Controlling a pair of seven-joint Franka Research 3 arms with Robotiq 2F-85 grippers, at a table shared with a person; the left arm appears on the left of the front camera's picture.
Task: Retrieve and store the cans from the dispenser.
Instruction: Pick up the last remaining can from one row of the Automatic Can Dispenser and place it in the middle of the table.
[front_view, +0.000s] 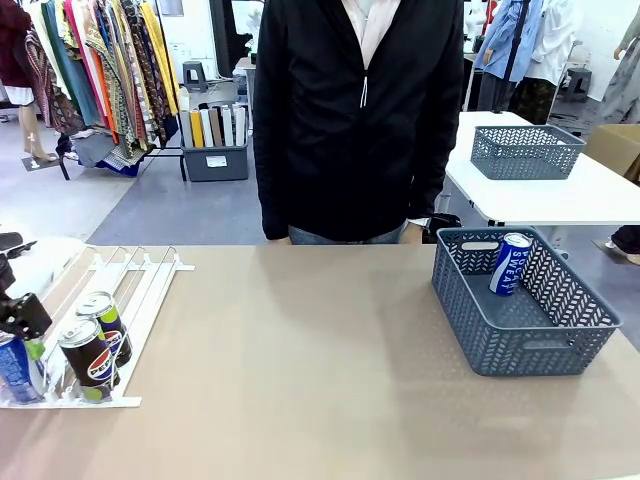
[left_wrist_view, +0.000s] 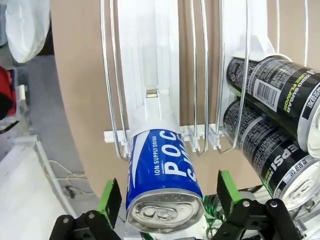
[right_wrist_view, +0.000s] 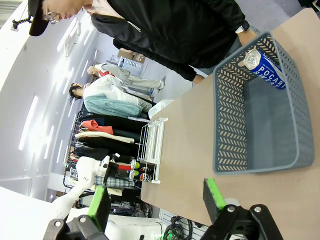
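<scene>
The white dispenser (front_view: 130, 285) slopes down toward the table's near left corner. At its low end stand two black cans (front_view: 92, 352) and a blue can (front_view: 14, 368) by the picture's left edge. My left gripper (left_wrist_view: 167, 195) is open around that blue can (left_wrist_view: 162, 172), with a small gap between each green pad (left_wrist_view: 111, 197) and the can. The black cans (left_wrist_view: 277, 92) lie in the neighbouring lane. Another blue can (front_view: 510, 262) leans inside the grey basket (front_view: 470, 330). My right gripper (right_wrist_view: 156, 200) is open and holds nothing, hovering over the table short of the basket (right_wrist_view: 227, 110).
A person in a black jacket (front_view: 355, 110) stands at the far side of the table, hands down. A second grey basket (front_view: 525, 152) sits on a white table behind. Bare tabletop (front_view: 300, 360) lies between dispenser and basket.
</scene>
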